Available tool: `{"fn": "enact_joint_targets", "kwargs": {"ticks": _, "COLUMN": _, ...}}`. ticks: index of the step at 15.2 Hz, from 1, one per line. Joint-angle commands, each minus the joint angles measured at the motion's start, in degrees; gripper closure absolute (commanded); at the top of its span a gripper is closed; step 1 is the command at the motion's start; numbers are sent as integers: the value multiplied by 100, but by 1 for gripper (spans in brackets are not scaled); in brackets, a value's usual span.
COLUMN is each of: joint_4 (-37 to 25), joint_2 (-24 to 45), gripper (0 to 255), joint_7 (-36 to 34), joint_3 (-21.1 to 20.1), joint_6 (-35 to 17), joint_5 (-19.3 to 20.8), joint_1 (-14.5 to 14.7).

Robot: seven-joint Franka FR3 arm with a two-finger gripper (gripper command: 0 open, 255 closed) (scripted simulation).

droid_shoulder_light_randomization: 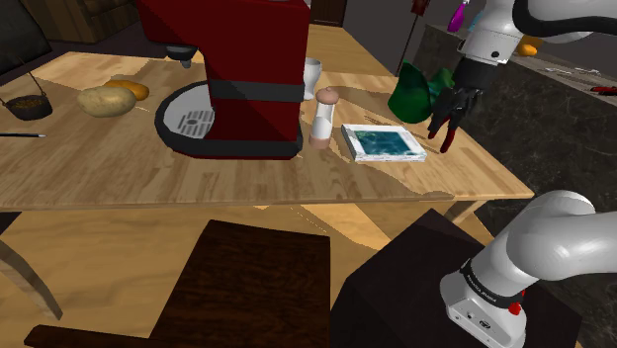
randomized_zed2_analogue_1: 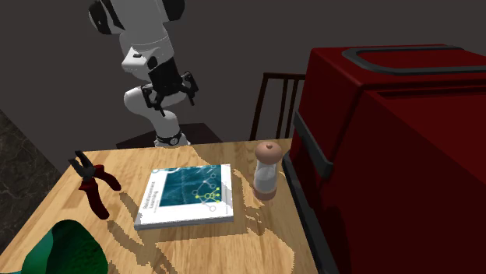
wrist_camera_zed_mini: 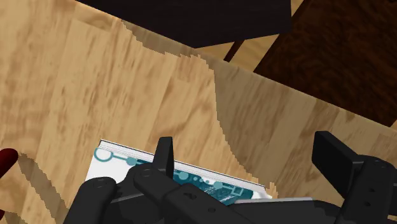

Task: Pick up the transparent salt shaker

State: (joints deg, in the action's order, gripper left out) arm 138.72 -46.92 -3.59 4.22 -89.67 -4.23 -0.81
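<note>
Wrist view: the tool (wrist_camera_zed_mini: 248, 159) hangs wide open, fingers well apart and clasping nothing, above the tabletop (wrist_camera_zed_mini: 95, 83) and the edge of a teal book (wrist_camera_zed_mini: 118, 158). The salt shaker (randomized_zed2_analogue_1: 266, 171) stands upright between that book and the red coffee machine (randomized_zed2_analogue_1: 389, 140), seemingly touching neither, well apart from the tool.

A boxy red coffee machine (droid_shoulder_light_randomization: 237, 74) stands mid-way along the pale wooden table (droid_shoulder_light_randomization: 119, 183). Near one edge lies a flat teal-covered book (droid_shoulder_light_randomization: 384, 141), with red-handled pliers (randomized_zed2_analogue_1: 95, 183) just beside it.
</note>
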Motion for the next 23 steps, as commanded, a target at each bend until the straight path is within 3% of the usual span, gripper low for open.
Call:
{"fn": "enact_joint_targets", "kwargs": {"ticks": 1, "joint_4": 0, "joint_2": 0, "gripper": 0, "joint_7": 0, "joint_3": 0, "joint_6": 0, "joint_5": 0, "joint_1": 0}}
{"fn": "enact_joint_targets", "kwargs": {"ticks": 12, "joint_4": -2339, "joint_2": 2805, "gripper": 0, "joint_7": -283, "joint_3": -246, "joint_6": -96, "joint_5": -401, "joint_1": 328}}
{"fn": "enact_joint_targets", "kwargs": {"ticks": 18, "joint_4": -4037, "joint_2": 4340, "gripper": 0, "joint_7": -445, "joint_3": -336, "joint_6": 261, "joint_5": -549, "joint_1": 441}}
{"fn": "enact_joint_targets", "kwargs": {"ticks": 23, "joint_4": -5863, "joint_2": 5757, "gripper": 0, "joint_7": -620, "joint_3": -409, "joint_6": 826, "joint_5": -652, "joint_1": 508}}
